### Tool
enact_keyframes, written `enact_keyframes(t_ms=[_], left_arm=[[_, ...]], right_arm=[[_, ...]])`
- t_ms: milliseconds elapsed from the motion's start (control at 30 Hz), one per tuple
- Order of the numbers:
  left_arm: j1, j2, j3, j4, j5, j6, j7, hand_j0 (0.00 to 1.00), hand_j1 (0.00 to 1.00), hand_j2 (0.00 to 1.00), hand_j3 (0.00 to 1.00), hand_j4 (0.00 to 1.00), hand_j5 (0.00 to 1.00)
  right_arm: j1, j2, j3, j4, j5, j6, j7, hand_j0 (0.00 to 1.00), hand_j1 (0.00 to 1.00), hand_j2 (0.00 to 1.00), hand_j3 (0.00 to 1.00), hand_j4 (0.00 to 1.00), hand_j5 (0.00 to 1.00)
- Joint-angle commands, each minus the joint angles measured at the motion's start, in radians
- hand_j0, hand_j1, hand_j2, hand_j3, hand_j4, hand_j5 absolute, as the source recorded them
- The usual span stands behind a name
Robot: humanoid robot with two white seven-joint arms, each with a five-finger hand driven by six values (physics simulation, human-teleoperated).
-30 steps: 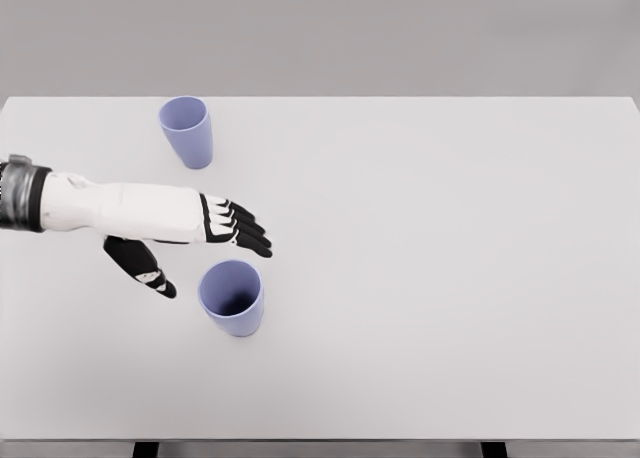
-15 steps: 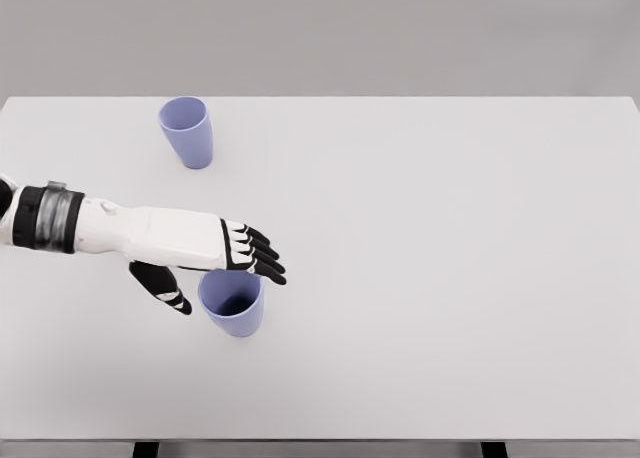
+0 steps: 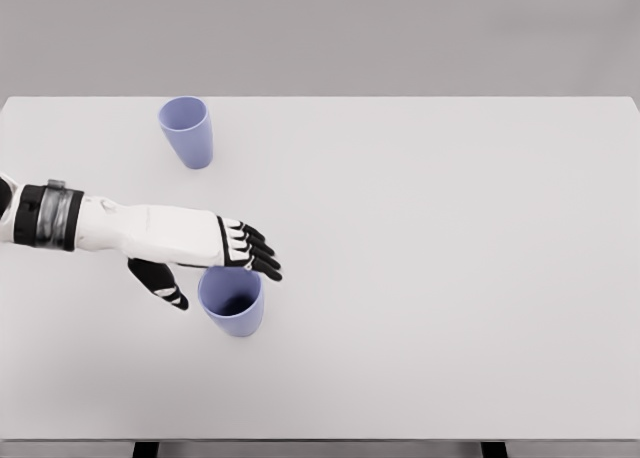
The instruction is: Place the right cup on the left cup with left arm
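Two lavender cups, upright, well apart on white surface (image 3: 450,278): near cup (image 3: 232,301), far cup (image 3: 186,131). Left hand (image 3: 190,240) fingers (image 3: 258,256) apart around near cup's rim, thumb beside it.

White rectangular table (image 3: 450,278) fills most of the view, plain grey backdrop (image 3: 400,33) behind its far edge, two dark table legs (image 3: 146,449) poke out under the near edge.

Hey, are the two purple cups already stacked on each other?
No, the near cup stands by the left hand, while the far cup stands apart near the table's back edge.
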Motion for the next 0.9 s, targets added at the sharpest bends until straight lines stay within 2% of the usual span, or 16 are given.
enact_keyframes(t_ms=[0, 300, 433, 867], left_arm=[[0.002, -0.012, 0.001, 0.022, -0.004, 0.003, 0.0, 1.0, 1.0, 1.0, 1.0, 1.0, 1.0], [0.031, -0.042, 0.001, 0.044, -0.015, 0.003, 0.0, 1.0, 1.0, 1.0, 1.0, 1.0, 1.0], [0.08, -0.042, 0.063, 0.044, -0.019, 0.003, 0.0, 1.0, 1.0, 1.0, 1.0, 1.0, 1.0], [0.097, -0.032, 0.08, 0.032, -0.021, 0.003, 0.0, 1.0, 1.0, 1.0, 1.0, 1.0, 1.0]], right_arm=[[0.0, 0.0, 0.001, 0.0, 0.0, 0.0, 0.0, 1.0, 1.0, 1.0, 1.0, 1.0, 1.0], [0.0, 0.0, 0.001, 0.0, 0.0, 0.0, 0.001, 1.0, 1.0, 1.0, 1.0, 1.0, 1.0], [0.0, 0.0, -0.001, 0.0, 0.0, 0.0, 0.0, 1.0, 1.0, 1.0, 1.0, 1.0, 1.0], [0.0, 0.0, 0.001, 0.0, 0.0, 0.0, 0.0, 1.0, 1.0, 1.0, 1.0, 1.0, 1.0]])
